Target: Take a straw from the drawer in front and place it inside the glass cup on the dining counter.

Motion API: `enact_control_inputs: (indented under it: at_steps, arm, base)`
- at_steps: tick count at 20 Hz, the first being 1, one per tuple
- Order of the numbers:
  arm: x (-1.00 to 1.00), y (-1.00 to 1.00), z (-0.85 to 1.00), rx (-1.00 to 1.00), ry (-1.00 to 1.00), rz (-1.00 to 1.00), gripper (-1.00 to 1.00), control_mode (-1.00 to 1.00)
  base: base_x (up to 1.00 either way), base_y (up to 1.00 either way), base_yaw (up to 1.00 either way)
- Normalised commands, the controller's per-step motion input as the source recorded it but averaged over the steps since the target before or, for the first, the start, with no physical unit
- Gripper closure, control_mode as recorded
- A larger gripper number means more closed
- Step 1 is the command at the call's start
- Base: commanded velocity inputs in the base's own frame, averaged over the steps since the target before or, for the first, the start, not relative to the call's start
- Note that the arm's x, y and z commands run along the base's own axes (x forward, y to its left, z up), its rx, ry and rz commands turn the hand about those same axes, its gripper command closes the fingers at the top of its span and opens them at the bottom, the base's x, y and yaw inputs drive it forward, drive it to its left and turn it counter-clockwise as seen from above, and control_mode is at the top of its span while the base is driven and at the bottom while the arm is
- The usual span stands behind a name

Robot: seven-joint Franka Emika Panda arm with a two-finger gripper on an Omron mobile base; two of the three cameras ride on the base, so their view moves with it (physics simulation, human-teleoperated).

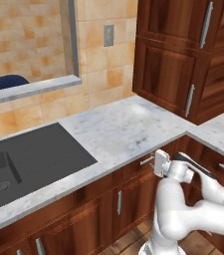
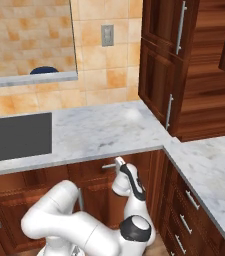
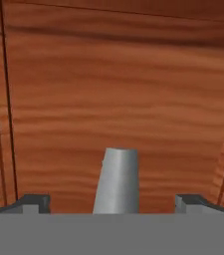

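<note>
My gripper (image 1: 154, 160) is at the front of the top drawer (image 1: 133, 171) under the marble counter, open. In the hand view the drawer's silver handle (image 3: 116, 182) stands between my two dark fingertips (image 3: 35, 201), which sit wide apart and clear of it. The brown wooden drawer front (image 3: 113, 89) is very close. From the right base view my gripper (image 2: 118, 161) meets the handle (image 2: 109, 165) on the drawer front (image 2: 91, 172), which looks flush with the cabinet. The straw is hidden. The glass cup and the dining counter are out of view.
A black sink (image 1: 29, 159) is set in the marble counter (image 1: 123, 129) to the left. Tall wooden cabinets (image 1: 183, 60) stand on the right. Lower cabinet doors (image 1: 108, 209) and a side stack of drawers (image 2: 184, 220) flank my arm.
</note>
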Motion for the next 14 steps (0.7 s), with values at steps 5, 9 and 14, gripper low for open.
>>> enact_control_inputs:
  at_steps: [5, 9, 14]
  arm:
    - [0.11, 0.0, -0.43, 0.0, 0.0, -0.01, -1.0, -1.0]
    - [0.09, 0.11, -0.43, 0.0, 0.0, -0.01, -1.0, -1.0]
    - [0.13, 0.56, -0.4, 0.0, 0.0, 0.0, 1.0, -1.0]
  base:
    - [0.0, 0.0, 0.0]
    - [0.0, 0.0, 0.0]
    - [0.0, 0.0, 0.0]
